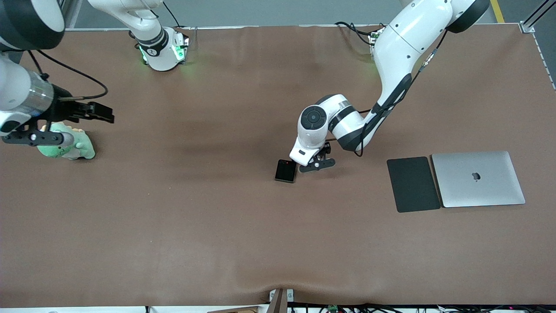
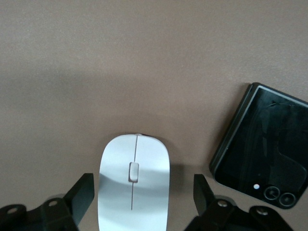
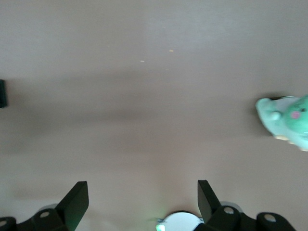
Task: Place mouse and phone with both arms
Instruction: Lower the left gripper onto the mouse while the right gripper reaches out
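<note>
Glossy white plastic mouse (image 2: 133, 180), glossy black glass-faced phone (image 2: 262, 151), on a matt brown cloth-like table cover (image 1: 173, 208).

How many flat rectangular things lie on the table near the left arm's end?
2. A dark grey pad and a silver laptop lie side by side, closed and flat, the laptop nearer the table's end. The black phone lies apart, mid-table, beside the left gripper.
</note>
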### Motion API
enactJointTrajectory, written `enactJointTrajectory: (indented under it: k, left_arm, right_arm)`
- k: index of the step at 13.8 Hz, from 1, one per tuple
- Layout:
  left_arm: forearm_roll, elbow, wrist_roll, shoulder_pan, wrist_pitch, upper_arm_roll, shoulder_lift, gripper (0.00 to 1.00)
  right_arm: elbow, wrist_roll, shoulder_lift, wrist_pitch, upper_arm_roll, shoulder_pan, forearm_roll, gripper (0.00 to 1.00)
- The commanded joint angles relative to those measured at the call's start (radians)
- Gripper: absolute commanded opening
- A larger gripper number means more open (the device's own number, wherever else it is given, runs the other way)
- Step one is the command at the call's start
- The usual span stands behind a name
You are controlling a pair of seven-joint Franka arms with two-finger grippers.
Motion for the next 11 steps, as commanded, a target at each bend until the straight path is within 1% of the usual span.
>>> enactJointTrajectory:
  k: [1, 2, 4, 7, 9, 11]
  left_arm:
    - [0.03, -0.01, -0.034, -0.002, -0.014, 0.0, -0.003, 0.9]
    - [0.03, -0.01, -0.034, -0.003, -0.024, 0.0, -0.003, 0.9]
    - [0.03, -0.01, -0.034, -0.003, -0.045, 0.0, -0.003, 0.89]
    - [0.03, -0.007, -0.04, -0.005, -0.053, -0.002, -0.005, 0.86]
    - [0.03, -0.004, -0.04, -0.01, -0.053, -0.002, -0.002, 0.8]
    - [0.03, 0.002, -0.035, -0.01, -0.053, -0.002, 0.001, 0.71]
  right_arm:
    - [0.001, 0.054, 0.027, 0.028, -0.002, 0.032, 0.029, 1.0]
    - [0.001, 0.106, 0.035, 0.047, -0.002, 0.051, 0.03, 1.0]
    - [0.004, 0.237, 0.064, 0.128, -0.002, 0.145, 0.03, 1.0]
    - [0.01, 0.431, 0.174, 0.285, -0.002, 0.277, 0.029, 1.0]
    - [0.012, 0.479, 0.226, 0.356, -0.002, 0.317, 0.03, 1.0]
    - [0.012, 0.479, 0.258, 0.368, -0.002, 0.331, 0.032, 1.0]
